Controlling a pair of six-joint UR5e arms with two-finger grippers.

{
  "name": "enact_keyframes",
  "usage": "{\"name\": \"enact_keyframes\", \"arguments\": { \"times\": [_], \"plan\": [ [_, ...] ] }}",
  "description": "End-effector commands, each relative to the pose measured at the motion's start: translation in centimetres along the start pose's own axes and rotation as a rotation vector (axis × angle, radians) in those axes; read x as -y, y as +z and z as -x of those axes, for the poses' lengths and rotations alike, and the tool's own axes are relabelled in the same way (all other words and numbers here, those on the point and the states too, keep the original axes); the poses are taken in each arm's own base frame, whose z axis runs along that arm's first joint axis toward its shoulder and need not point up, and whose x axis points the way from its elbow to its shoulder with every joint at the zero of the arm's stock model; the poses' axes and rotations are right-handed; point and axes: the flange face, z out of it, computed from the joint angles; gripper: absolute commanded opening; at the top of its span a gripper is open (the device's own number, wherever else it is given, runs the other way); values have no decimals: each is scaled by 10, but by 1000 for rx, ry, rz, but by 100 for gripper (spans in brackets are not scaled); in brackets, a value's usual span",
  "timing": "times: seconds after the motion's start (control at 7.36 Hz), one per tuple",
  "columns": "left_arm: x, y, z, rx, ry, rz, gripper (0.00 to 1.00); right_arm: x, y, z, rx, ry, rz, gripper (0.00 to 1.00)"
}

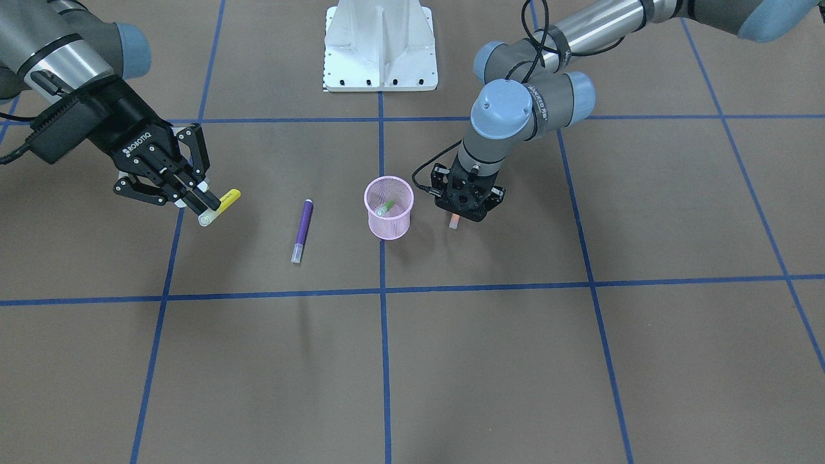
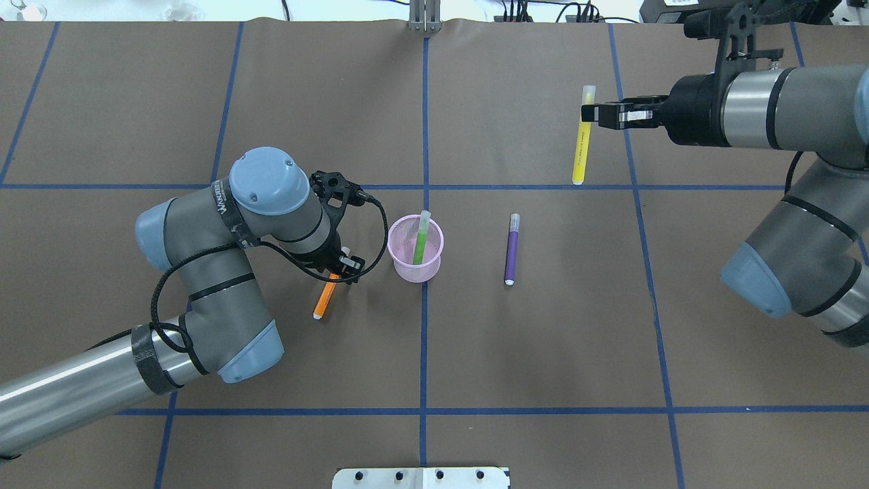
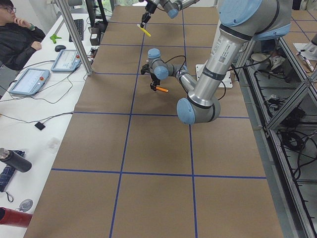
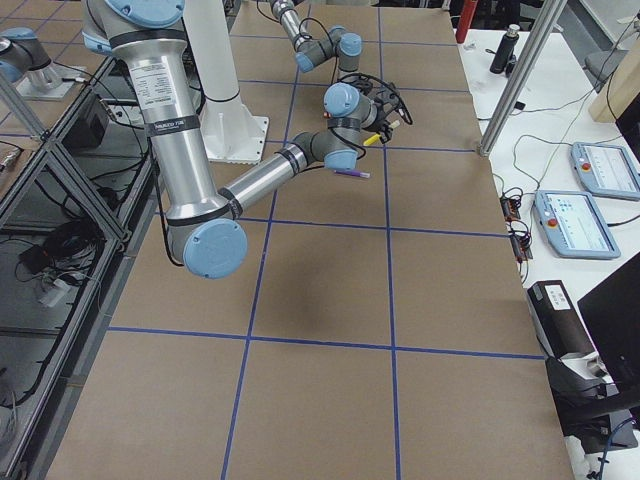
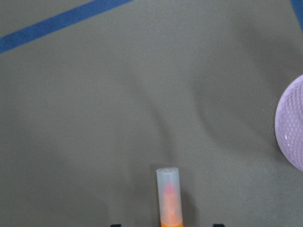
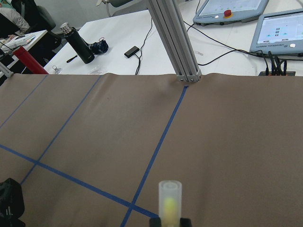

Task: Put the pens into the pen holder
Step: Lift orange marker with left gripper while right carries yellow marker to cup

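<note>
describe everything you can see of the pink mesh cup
The pen holder is a round pink wire-mesh cup, slightly tapered toward its base, standing upright on the brown table over a blue tape line. A green pen leans inside, its pale cap end above the rim. The left hand, open around an orange pen, is close beside it, not touching.

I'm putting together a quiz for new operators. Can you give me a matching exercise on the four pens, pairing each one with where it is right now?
Pens:
1. green pen
2. purple pen
3. orange pen
4. yellow pen

Places:
A. held in the right gripper
B. lying loose on the table
C. standing in the pen holder
D. between the open fingers of the left gripper

Pairs: 1-C, 2-B, 3-D, 4-A
</note>
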Motion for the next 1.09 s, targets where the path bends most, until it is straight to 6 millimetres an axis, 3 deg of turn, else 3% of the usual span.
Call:
{"name": "enact_keyframes", "arguments": {
  "times": [0.0, 0.68, 0.82, 0.95],
  "plan": [
    [-1, 1, -5, -2, 1, 3, 50, 0, 0, 1, 1, -2, 0, 0],
    [0, 8, -1, 7, -1, 10, 46, 0, 0, 0, 0, -1, 0, 0],
    [0, 8, -1, 8, -3, 11, 28, -1, 0, -1, -1, -1, 1, 0],
    [0, 7, -2, 8, -6, 11, 0, -1, 1, -1, -2, 0, 2, 0]
  ]
}}
